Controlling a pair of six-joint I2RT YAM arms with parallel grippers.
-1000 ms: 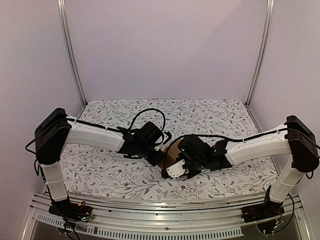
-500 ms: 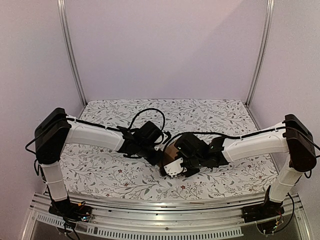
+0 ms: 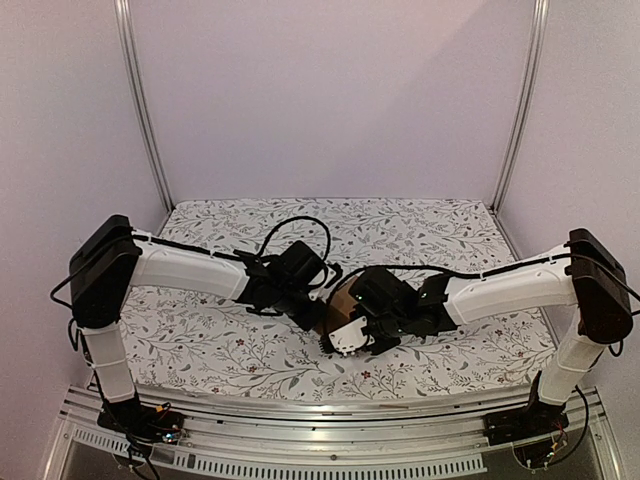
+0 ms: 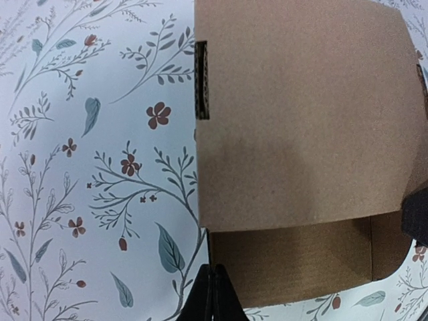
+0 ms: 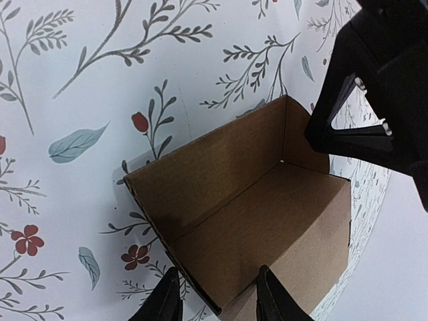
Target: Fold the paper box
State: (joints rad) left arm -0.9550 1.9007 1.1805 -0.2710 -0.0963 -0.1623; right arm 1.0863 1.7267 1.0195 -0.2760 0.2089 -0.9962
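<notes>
Box place: the paper box was set mid-bench, nearer the near edge, between both tools.
Left tool: was seen pinched shut, apparently on one thin box wall.
Right tool: was held open, fingers astride a wall edge.
Risk: a wall could be creased, or the box dragged askew, if the right tool pushed against that slight pinch.
Material: plain brown corrugated card, matte, sharp-cornered, one side open.
</notes>
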